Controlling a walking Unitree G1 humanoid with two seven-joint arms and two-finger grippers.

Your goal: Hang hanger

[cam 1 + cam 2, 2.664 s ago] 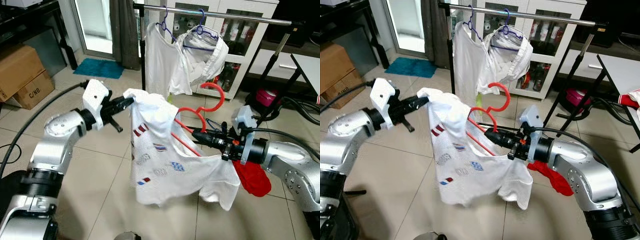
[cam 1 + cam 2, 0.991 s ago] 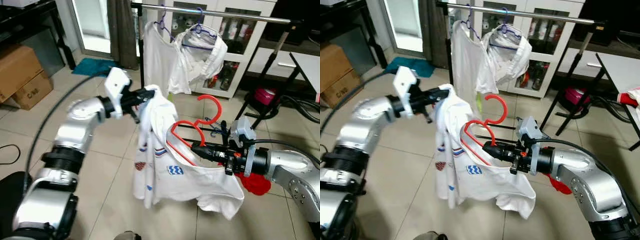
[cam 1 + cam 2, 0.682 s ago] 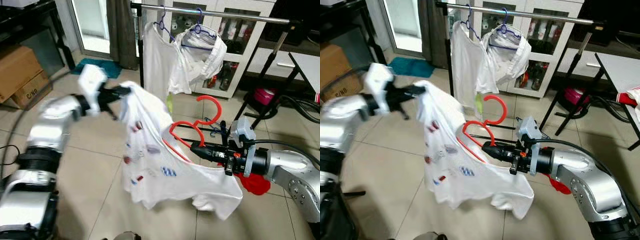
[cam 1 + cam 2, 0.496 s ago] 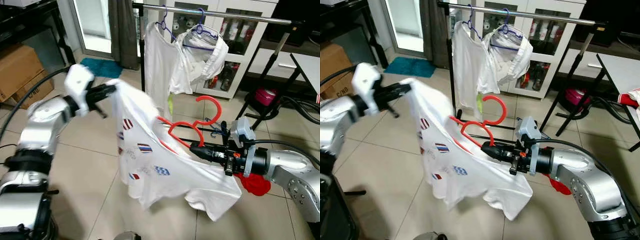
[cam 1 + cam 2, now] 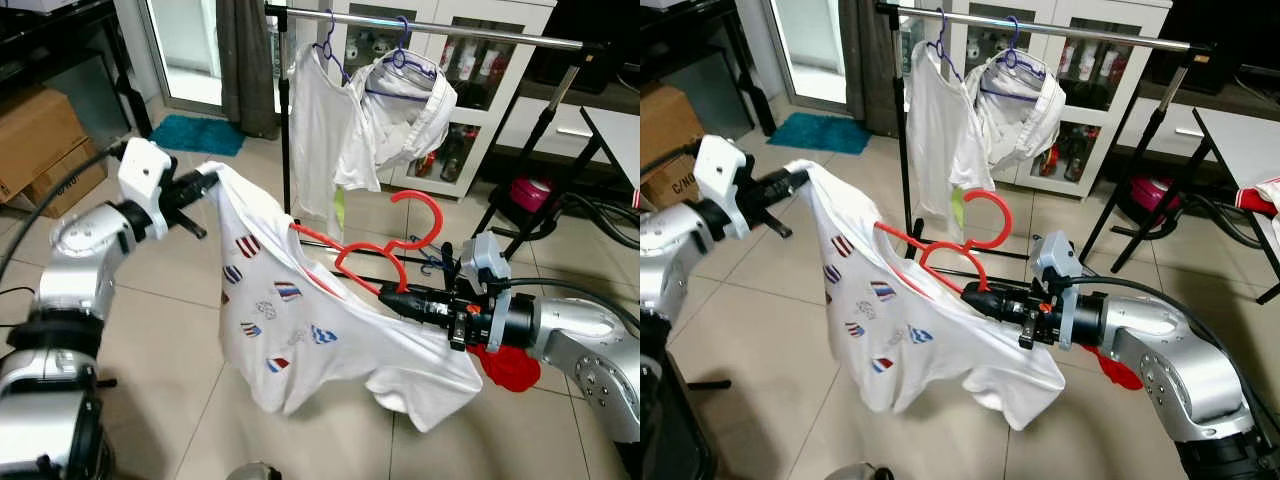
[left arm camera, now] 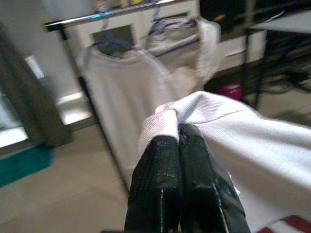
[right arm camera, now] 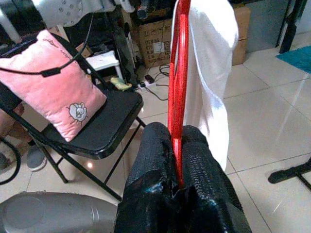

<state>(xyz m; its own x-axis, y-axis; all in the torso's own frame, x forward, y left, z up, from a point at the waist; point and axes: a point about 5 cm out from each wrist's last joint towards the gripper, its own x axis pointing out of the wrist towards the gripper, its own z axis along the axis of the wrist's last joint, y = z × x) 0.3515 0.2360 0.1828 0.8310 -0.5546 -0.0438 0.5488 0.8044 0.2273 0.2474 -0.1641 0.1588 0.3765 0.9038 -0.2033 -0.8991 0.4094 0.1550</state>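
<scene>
Tiled floor [image 5: 180, 330]; teal mat [image 5: 197, 135], cardboard boxes [image 5: 40, 150], red cloth [image 5: 506, 366] on it

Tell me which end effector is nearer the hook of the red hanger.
Right. The right end effector grips the red hanger just below its hook; the left end effector holds the white shirt's far edge.

The floor [image 5: 180, 340] is laid with pale beige tiles, with a teal mat [image 5: 198, 135] beside a glass door [image 5: 190, 45] and a dark curtain [image 5: 243, 60]. A metal clothes rail [image 5: 470, 30] stands before a white glass-fronted cabinet [image 5: 480, 80], and cardboard boxes [image 5: 45, 145] sit at the left. A black folding chair [image 7: 92, 131] carries a pink cushion [image 7: 53, 82].
</scene>
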